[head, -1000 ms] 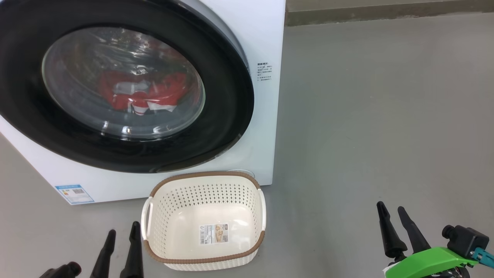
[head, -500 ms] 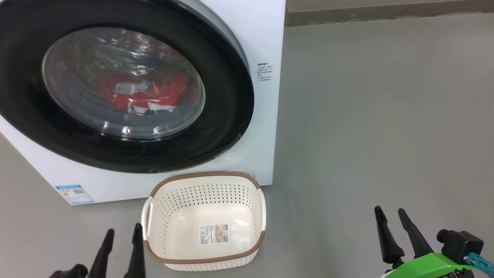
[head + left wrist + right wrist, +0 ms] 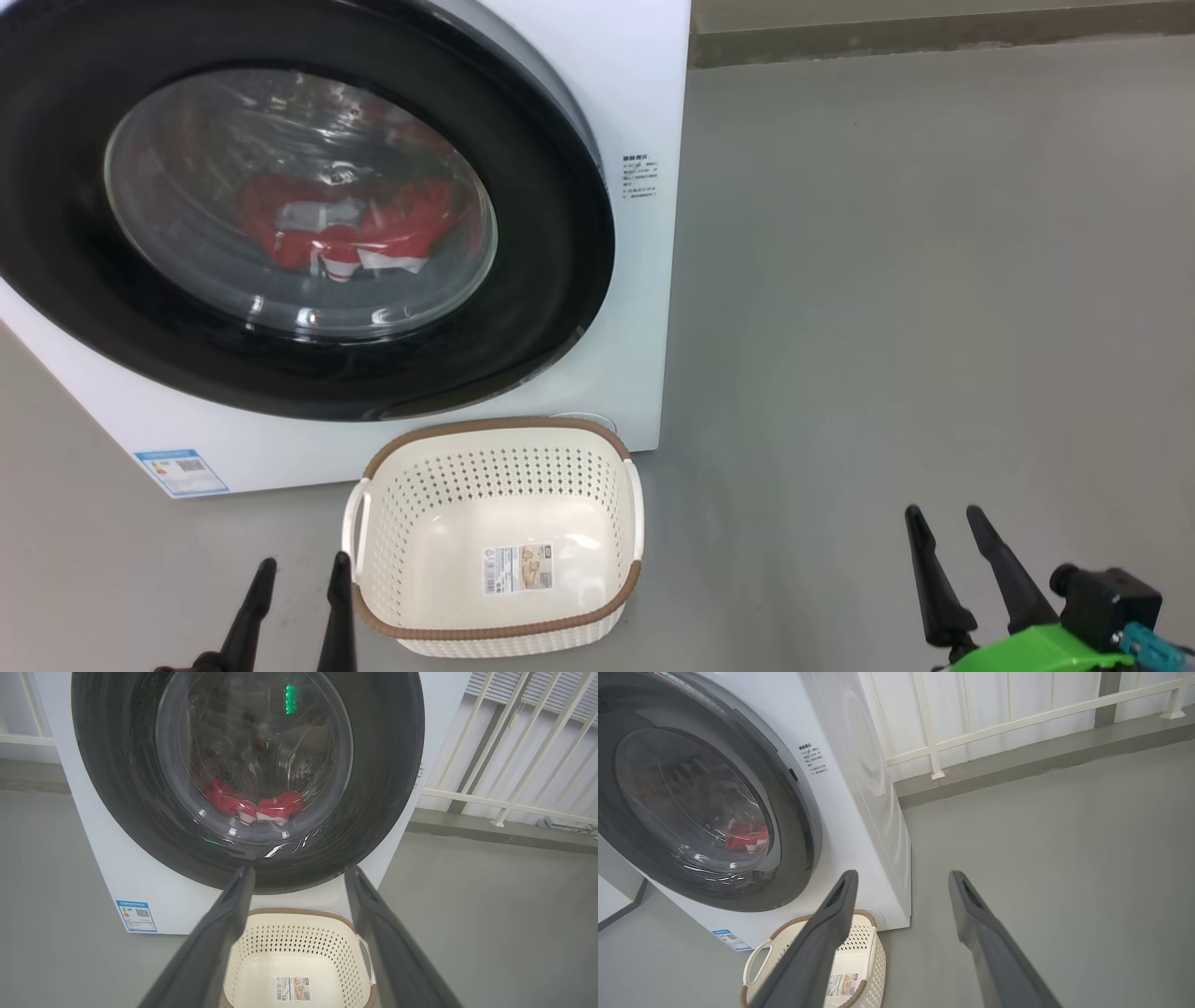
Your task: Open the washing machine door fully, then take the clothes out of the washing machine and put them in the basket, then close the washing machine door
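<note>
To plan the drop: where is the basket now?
Head view, lower centre: the basket stands on the floor before the washing machine, beside the left gripper.

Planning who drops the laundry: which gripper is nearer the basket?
The left gripper, close beside the left handle of the basket; the right gripper stands well off to its right, over the floor.

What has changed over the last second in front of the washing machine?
The left gripper and the right gripper each slid slightly back toward the bottom of the head view, both open and holding nothing. The washing machine door stayed shut, the clothes stayed inside the washing machine, and the basket stayed empty on the floor before it.
</note>
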`<state>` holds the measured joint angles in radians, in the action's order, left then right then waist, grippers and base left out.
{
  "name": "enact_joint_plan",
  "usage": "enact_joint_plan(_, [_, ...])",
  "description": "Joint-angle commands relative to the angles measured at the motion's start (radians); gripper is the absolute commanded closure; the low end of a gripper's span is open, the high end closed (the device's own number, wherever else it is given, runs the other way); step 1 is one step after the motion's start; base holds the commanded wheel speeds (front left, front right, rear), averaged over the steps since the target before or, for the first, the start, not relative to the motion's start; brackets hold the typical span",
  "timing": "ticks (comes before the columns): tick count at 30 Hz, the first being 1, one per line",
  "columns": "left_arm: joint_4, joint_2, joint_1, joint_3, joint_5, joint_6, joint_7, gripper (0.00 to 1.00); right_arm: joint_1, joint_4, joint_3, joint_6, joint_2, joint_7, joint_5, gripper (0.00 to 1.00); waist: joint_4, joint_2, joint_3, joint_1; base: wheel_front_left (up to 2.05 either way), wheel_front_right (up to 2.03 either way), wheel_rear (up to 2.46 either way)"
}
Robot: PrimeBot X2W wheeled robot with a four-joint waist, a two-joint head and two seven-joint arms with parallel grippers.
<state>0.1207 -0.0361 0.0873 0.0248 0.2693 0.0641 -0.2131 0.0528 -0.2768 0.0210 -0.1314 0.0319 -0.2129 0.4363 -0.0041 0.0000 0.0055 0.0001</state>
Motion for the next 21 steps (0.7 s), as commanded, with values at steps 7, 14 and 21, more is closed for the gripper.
enact_joint_plan(7, [-0.012, -0.013, -0.006, 0.035, -0.061, 0.018, -0.033, 0.00, 0.013, 0.027, 0.000, 0.001, 0.017, -0.034, -0.064, 0.00, 0.002, 0.0000, -0.002, 0.0000, 0.00, 0.00, 0.00])
enact_joint_plan(14, [0.006, -0.014, -0.001, 0.048, -0.105, 0.027, -0.049, 0.00, 0.028, 0.028, 0.012, 0.001, 0.018, -0.049, -0.108, 0.00, 0.002, 0.0000, -0.002, 0.0000, 0.00, 0.00, 0.00])
enact_joint_plan(21, [0.008, -0.014, -0.003, 0.056, -0.095, 0.034, -0.049, 0.00, 0.026, 0.029, 0.017, 0.001, 0.018, -0.049, -0.105, 0.00, 0.000, 0.0000, -0.001, 0.0000, 0.00, 0.00, 0.00])
